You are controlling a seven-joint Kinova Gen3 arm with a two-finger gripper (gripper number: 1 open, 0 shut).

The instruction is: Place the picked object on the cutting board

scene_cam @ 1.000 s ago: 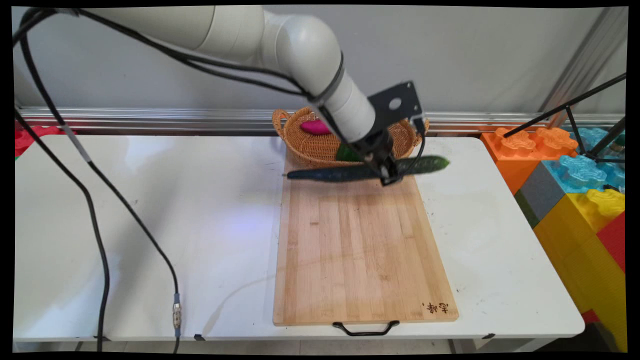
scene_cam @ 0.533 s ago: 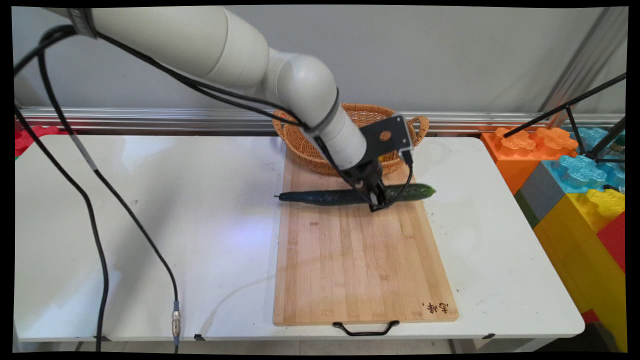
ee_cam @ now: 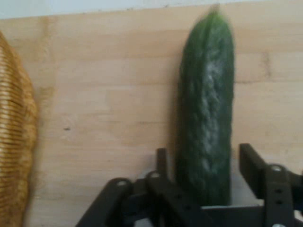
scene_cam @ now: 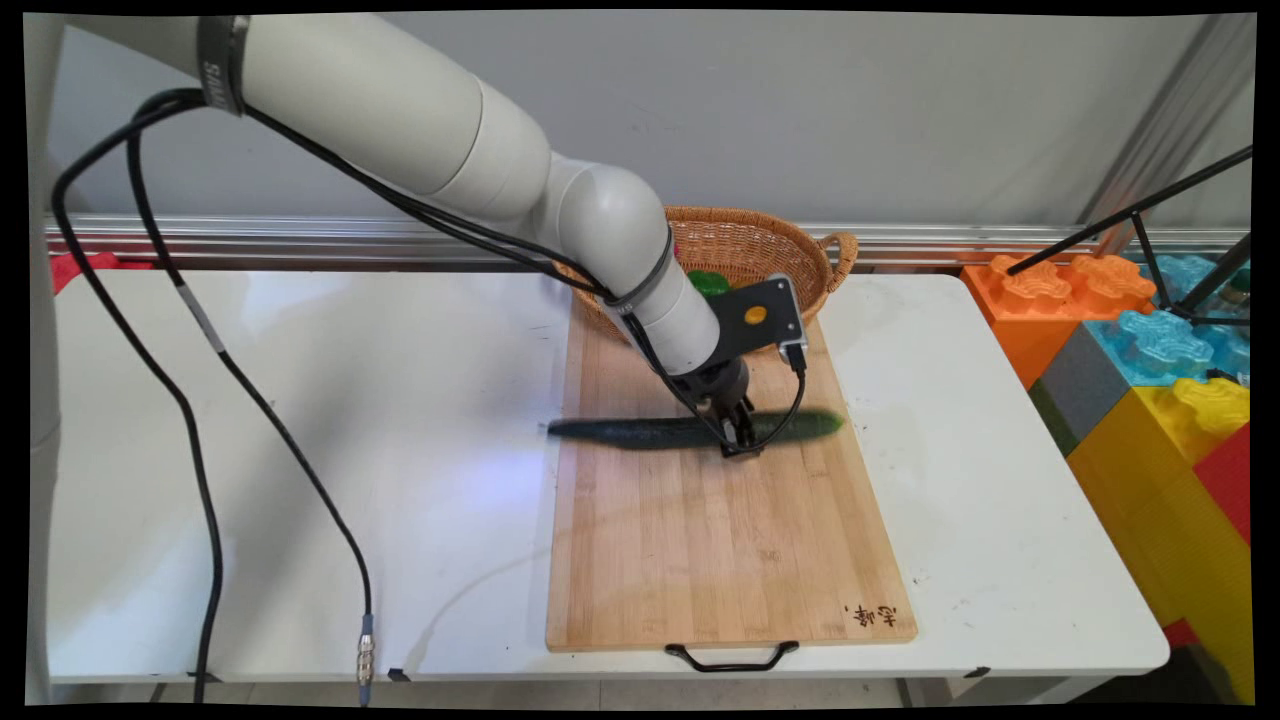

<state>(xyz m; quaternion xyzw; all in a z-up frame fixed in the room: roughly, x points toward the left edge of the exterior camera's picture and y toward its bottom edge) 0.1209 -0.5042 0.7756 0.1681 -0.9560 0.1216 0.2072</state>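
Item: cucumber point(scene_cam: 690, 430), which your gripper point(scene_cam: 738, 440) straddles mid-length, fingers open around it. It has come down from the basket point(scene_cam: 790, 250) onto the cutting board point(scene_cam: 700, 540), lying crosswise.

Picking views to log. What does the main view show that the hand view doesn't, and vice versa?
Main view only: the cucumber's full length lying crosswise, its left end past the cutting board's edge over the white table; the whole wicker basket with a green item inside; the board's black handle; big toy blocks to the right.

Hand view only: the cucumber's bumpy skin close up, and the fingers either side of it.

Both: gripper open around the cucumber on the board, basket nearby.
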